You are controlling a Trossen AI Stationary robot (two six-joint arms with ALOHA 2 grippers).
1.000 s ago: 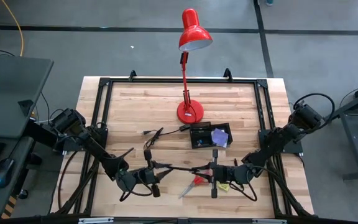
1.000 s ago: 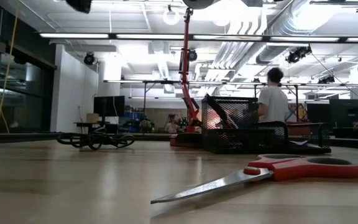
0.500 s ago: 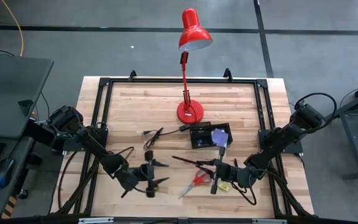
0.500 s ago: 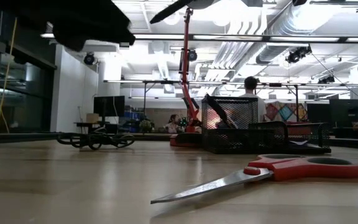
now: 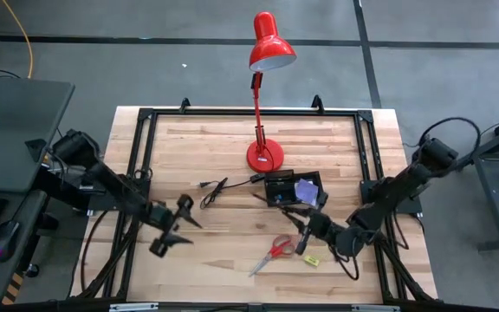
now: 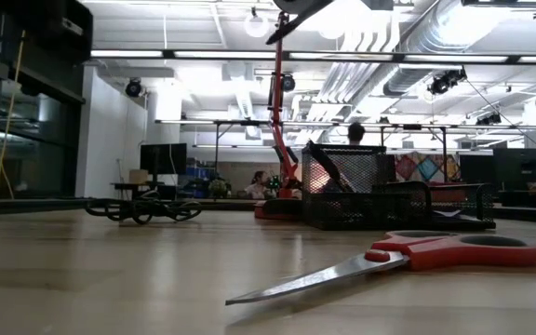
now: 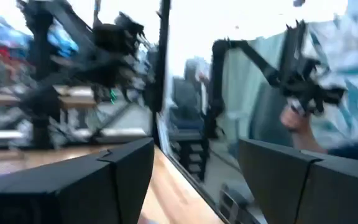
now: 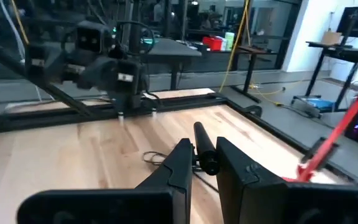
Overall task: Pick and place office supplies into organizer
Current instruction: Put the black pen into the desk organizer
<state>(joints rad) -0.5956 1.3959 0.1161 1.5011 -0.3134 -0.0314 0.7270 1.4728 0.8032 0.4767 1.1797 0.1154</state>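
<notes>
My right gripper (image 5: 301, 217) is shut on a thin black pen (image 5: 277, 204) and hovers at the near edge of the black organizer (image 5: 282, 184). A purple sticky-note pad (image 5: 306, 188) lies in the organizer. The red-handled scissors (image 5: 273, 253) lie flat on the table in front of it, with a small yellow-green piece (image 5: 310, 258) beside them. My left gripper (image 5: 177, 225) is open with nothing between its fingers, out over the left half of the table. My right gripper pinches the black pen (image 8: 201, 142) between its two fingers, near one of the pen's ends. The pen lies roughly along the fingers and sticks out past their tips toward the table's left. It is lifted clear of the table.
A red desk lamp stands on its round base (image 5: 264, 156) just beyond the organizer, its stem (image 6: 278, 112) rising over it. A thin black cable (image 5: 216, 185) lies left of the organizer. A black metal frame (image 5: 145, 121) borders the tabletop. Bare wood lies between the two grippers.
My left gripper has opened, let go of the pen that both grippers held, and drawn back toward the table's left edge. My right gripper, still shut on the pen, has carried it toward the far edge, up to the organizer.
</notes>
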